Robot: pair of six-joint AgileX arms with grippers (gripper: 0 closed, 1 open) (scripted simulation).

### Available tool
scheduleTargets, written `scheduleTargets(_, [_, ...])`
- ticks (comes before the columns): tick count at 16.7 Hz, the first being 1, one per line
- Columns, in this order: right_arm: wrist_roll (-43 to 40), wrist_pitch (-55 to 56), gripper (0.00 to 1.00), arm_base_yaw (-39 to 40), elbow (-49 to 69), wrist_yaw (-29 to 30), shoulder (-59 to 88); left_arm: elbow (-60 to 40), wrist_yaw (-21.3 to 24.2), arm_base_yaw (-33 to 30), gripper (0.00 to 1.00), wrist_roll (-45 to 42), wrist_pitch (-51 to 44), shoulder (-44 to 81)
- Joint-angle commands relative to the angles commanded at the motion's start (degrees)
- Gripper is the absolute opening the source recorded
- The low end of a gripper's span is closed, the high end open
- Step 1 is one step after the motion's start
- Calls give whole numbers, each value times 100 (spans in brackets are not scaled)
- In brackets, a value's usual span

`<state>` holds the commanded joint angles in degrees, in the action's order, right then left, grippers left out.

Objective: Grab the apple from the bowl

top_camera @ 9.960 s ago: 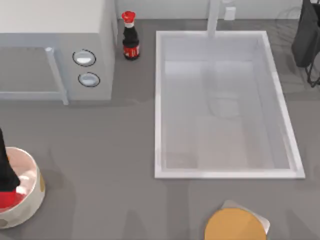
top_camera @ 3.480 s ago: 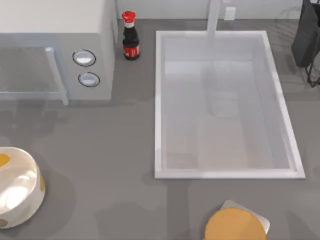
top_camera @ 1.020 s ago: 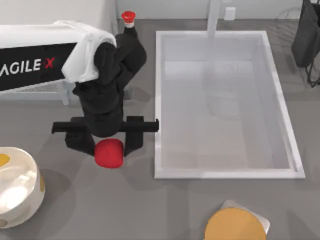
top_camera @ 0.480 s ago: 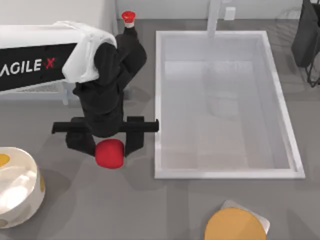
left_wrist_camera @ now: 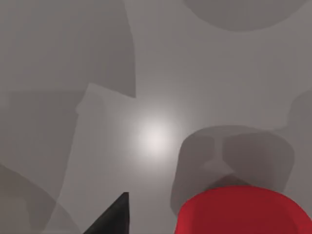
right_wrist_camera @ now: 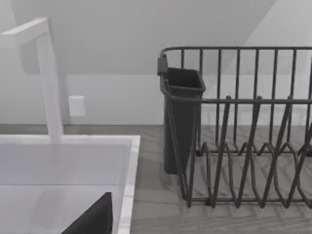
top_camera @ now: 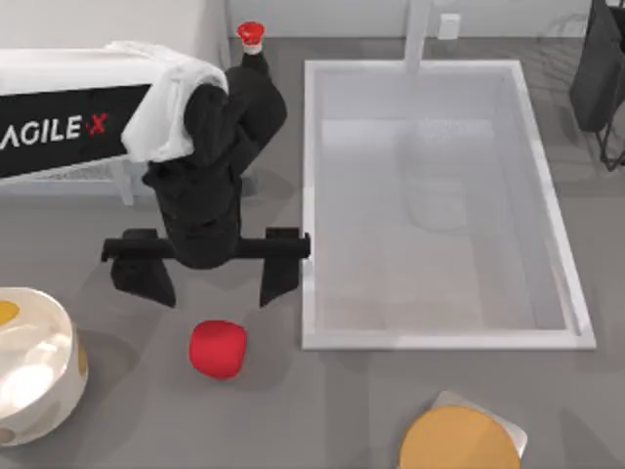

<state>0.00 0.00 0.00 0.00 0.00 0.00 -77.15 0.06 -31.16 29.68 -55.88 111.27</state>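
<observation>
The apple (top_camera: 217, 349) lay on the grey counter (top_camera: 322, 410), out of the bowl (top_camera: 34, 363) and well to the sink side of it, with bare counter between the two. Half a second earlier it had sat between the fingers of the left gripper (top_camera: 215, 281); now the fingers stood spread wide, one to each side, and the apple was below them and free of both. In the left wrist view the apple (left_wrist_camera: 246, 213) showed low, with one dark fingertip (left_wrist_camera: 114, 214) apart from it. The fruit had thus been let go just beside the bowl, which I judged to mean the lifting-out part was done, the bowl being empty.

From the bowl outward, the sink (top_camera: 439, 205) lay farther off past the apple, its near rim close beside the gripper's outer finger. An orange-yellow disc (top_camera: 459, 440) sat beyond the apple from the bowl, well apart from it. A dark bottle (top_camera: 252, 44) stood behind the arm. The open counter between bowl and sink gave the arm room to rise and withdraw; the sink rim was the one edge to mind. The right arm stayed parked by the dish rack (right_wrist_camera: 239, 126), and whether its fingers were open I could not tell.
</observation>
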Motion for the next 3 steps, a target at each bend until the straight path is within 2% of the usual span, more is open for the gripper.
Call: scheduleTargets(3, [0, 0, 100, 0, 0, 0, 0, 0, 0, 0, 100, 0, 0, 0])
